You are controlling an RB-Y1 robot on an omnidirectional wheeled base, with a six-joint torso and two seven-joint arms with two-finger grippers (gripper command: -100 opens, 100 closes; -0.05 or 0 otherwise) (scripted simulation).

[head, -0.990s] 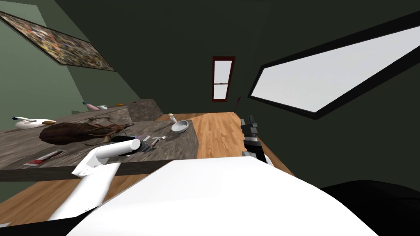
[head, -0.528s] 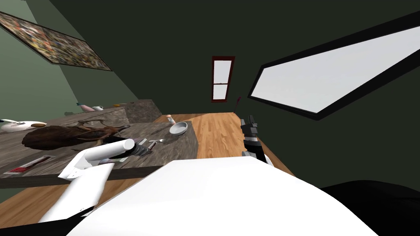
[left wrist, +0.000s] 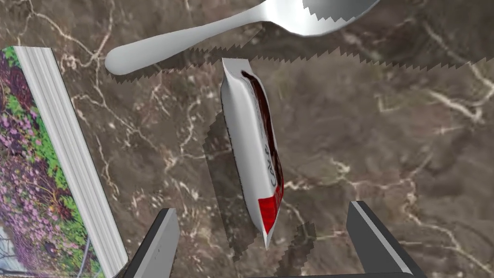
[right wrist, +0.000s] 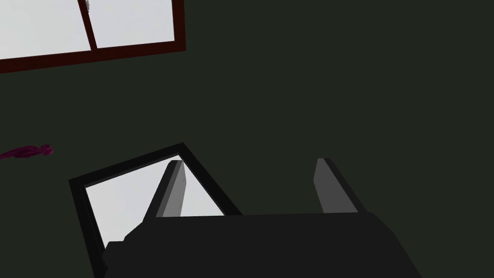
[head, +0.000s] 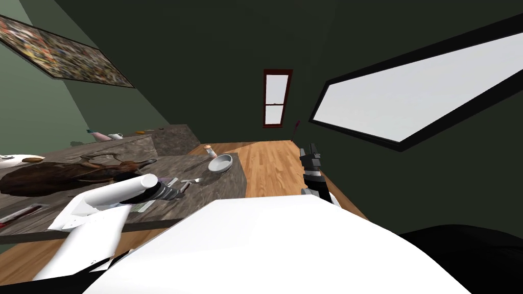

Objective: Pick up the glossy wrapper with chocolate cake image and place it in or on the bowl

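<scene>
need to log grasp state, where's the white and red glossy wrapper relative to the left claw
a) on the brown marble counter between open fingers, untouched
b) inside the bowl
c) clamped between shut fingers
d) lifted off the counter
a: the white and red glossy wrapper lies on the brown marble counter, and the open left claw straddles its red end without touching it.

wrapper [left wrist: 253, 154] nr spoon [left wrist: 193, 36], on counter [left wrist: 386, 145]

Items counted on the marbled counter [left wrist: 386, 145]: one wrapper [left wrist: 255, 154], one spoon [left wrist: 202, 33], one book [left wrist: 48, 159], one bowl [head: 220, 163], one small bottle [head: 209, 151].
</scene>
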